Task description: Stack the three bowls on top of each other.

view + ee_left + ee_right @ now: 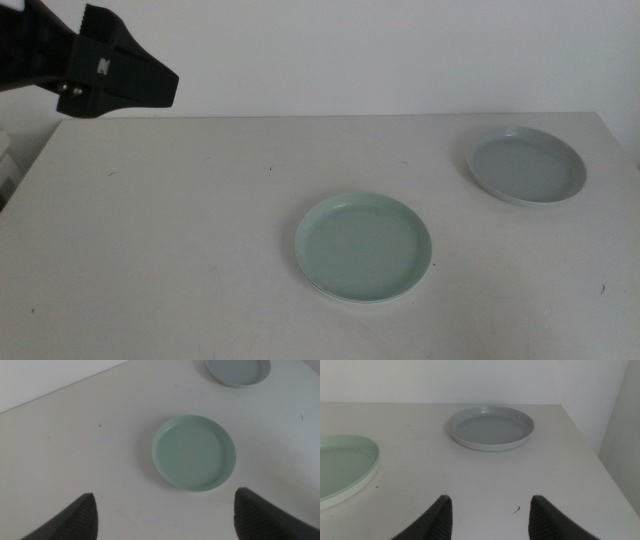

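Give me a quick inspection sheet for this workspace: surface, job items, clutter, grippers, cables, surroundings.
Surface: white table, a few small dark specks.
Job's things: green bowl near the table's middle, with a white rim showing under its edge, seemingly stacked on a white bowl; grey bowl alone toward the far right corner, not stacked.
Clutter: nothing seen.
Grippers: left gripper raised over the table's far left, open, holding nothing; right gripper open, holding nothing, facing the grey bowl, not seen in the middle view.
Cables: nothing seen.
Surroundings: plain white wall behind the table.
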`<action>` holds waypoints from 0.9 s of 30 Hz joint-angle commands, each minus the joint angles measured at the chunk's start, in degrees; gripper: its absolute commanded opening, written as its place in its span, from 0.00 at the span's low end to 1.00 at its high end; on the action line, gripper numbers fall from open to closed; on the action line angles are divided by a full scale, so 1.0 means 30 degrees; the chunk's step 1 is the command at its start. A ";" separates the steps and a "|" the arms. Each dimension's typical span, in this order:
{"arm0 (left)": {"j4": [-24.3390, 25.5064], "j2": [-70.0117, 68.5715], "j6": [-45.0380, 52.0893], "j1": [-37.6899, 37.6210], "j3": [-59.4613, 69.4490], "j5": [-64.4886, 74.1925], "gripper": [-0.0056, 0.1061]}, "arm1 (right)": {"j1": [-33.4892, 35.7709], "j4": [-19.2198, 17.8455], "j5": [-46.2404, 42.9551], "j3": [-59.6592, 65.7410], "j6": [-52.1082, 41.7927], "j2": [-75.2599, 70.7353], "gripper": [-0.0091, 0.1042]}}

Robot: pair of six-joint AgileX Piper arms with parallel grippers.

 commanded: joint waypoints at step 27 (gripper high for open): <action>-0.0188 -0.0371 -0.0133 0.0028 -0.0465 -0.1070 0.99 | -0.0124 -0.0335 1.0205 -1.3875 -0.0125 1.0378 0.44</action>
